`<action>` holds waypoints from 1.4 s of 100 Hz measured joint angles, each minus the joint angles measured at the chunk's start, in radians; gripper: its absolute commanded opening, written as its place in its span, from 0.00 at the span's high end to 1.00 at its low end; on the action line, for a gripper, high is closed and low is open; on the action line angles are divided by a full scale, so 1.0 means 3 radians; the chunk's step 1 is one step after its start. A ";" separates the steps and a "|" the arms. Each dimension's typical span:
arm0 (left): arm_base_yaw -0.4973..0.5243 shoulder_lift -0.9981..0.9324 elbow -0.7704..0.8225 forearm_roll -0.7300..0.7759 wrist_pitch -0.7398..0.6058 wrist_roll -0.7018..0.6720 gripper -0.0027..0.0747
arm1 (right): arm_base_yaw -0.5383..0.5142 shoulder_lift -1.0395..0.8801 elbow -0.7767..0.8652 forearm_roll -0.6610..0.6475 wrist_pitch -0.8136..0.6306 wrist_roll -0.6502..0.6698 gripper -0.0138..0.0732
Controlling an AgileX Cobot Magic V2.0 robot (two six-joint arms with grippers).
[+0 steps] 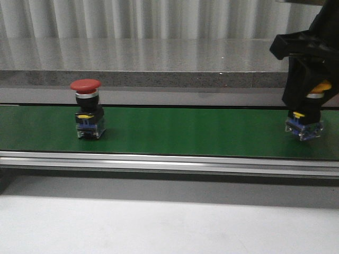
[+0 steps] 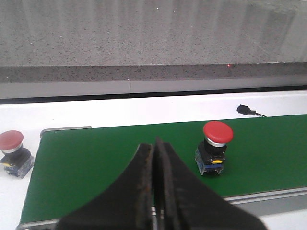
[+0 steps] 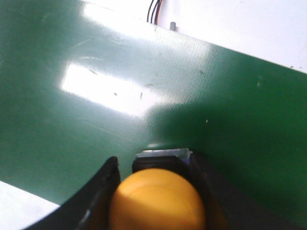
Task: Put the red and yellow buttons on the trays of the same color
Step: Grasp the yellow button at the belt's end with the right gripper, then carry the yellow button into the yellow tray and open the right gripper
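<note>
The yellow button (image 3: 158, 201) sat between the right gripper's (image 1: 310, 103) jaws, which pinched its domed cap from both sides. In the right wrist view the dark fingers (image 3: 98, 196) hugged the orange-yellow dome, with the button's black collar and clear base edge showing just beyond it. In the front view the button (image 1: 306, 119) was at about 3 o'clock, tilted, its clear-and-blue contact block touching or just above the green belt (image 1: 185, 129); I could not tell which. Only a sliver of yellow cap showed under the black gripper body.

The red button (image 1: 87, 108) stood upright on the belt at about 9 o'clock in the front view, well apart from the yellow one. It had a wide red mushroom cap, a silver ring, a black body with a yellow tab, and a clear base. No writing or brand could be read on either button.

The left gripper (image 2: 157, 187) had its jaws pressed together, holding nothing, above the near part of the belt. A second red button (image 2: 13, 151) stood off the belt's end on the white surface (image 2: 120, 108). A small black connector (image 2: 245, 110) lay on the surface beyond the belt. A silver rail (image 1: 169, 161) ran along the belt's near edge.
</note>
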 measured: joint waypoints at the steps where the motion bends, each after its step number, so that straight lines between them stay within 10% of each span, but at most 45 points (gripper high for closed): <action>1: 0.0000 0.0000 0.0000 0.0000 0.0000 0.0000 0.99 | -0.0013 -0.0015 0.0000 0.0000 -0.0003 0.0017 0.71; 73: 0.0000 0.0000 0.0000 0.0000 0.0000 0.0000 0.99 | -0.2385 -0.0923 0.0000 -0.0013 -0.0042 0.0309 0.71; 140: 0.0000 0.0000 0.0000 0.0000 0.0000 0.0000 0.99 | -0.3298 -0.0319 0.0235 -0.0435 -0.0440 0.0985 0.71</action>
